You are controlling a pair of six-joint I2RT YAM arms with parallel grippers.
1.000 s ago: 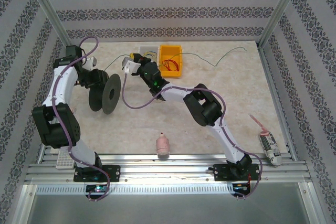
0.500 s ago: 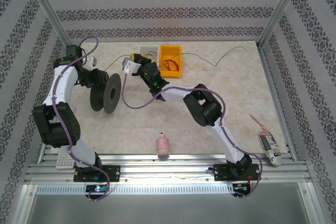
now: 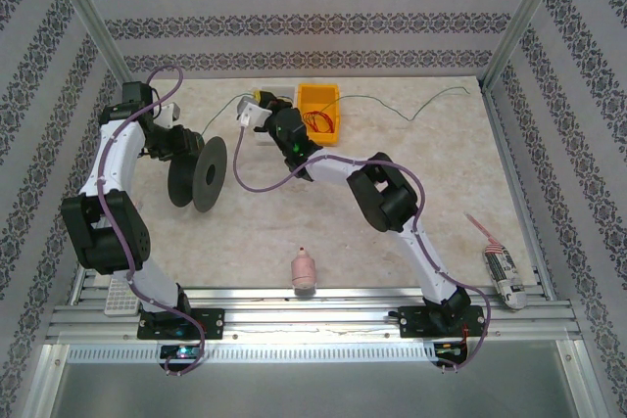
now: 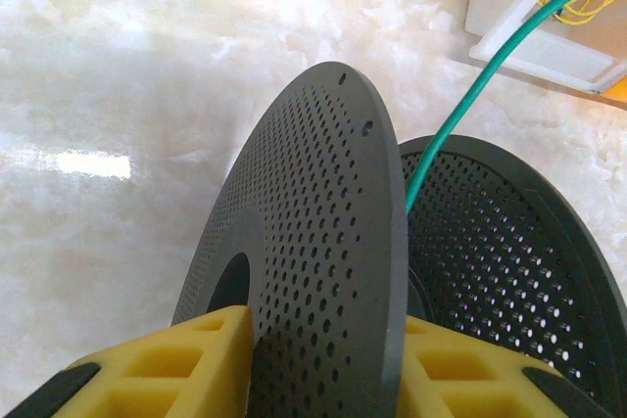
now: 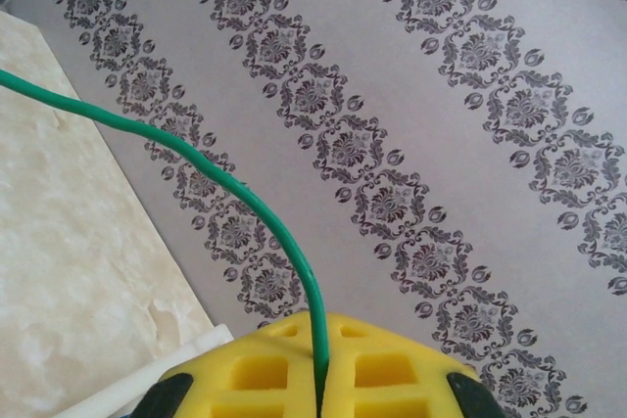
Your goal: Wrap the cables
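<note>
Pale table (image 3: 294,232), one black spool (image 4: 323,261), left pincer (image 4: 328,364) astride its flange, grip unclear, right pincer (image 5: 318,369) clenching one green cable (image 5: 313,315)

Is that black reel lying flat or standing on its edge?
Standing on its edge: the black reel shows both round discs upright side by side, and the green wire drops between them.

No legible text, label, brand, number or sign found. The white item (image 3: 501,276) at the table's right edge carries dark marks, too small to read. The spool (image 4: 323,271) bears rows of perforations, no lettering. The wall (image 5: 441,95) shows bands of repeating ornament, not script.
</note>
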